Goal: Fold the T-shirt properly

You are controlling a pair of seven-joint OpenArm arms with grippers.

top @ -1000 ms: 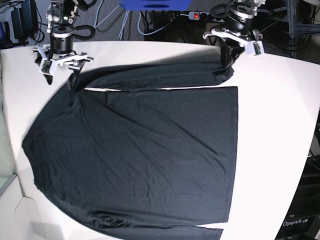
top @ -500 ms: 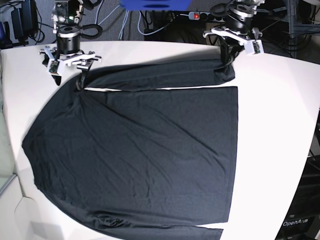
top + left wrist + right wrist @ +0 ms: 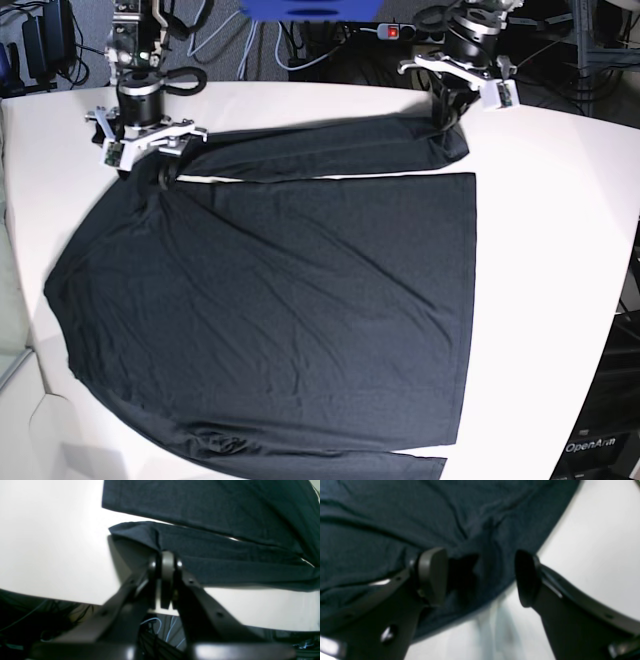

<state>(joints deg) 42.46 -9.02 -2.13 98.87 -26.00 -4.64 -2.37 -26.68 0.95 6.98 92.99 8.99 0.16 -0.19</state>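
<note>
Now, with the plain black long-sleeved knit T-shirt (image 3: 270,310) spread flat on the white tabletop (image 3: 560,250), my left tool (image 3: 167,561) pinches the far sleeve's cuff and my right tool (image 3: 480,576) gapes wide over the shoulder, which I judge it must grip next.

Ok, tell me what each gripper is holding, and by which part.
The left gripper is shut on the T-shirt, pinching the far sleeve near its cuff end. The right gripper is open above the shirt's shoulder, holding nothing.

The black T-shirt (image 3: 280,310) lies spread flat on the white counter (image 3: 560,250), one long sleeve stretched along its far edge. The left end effector (image 3: 443,118) stands at that sleeve's right end, and the right end effector (image 3: 150,168) at its left end.
</note>
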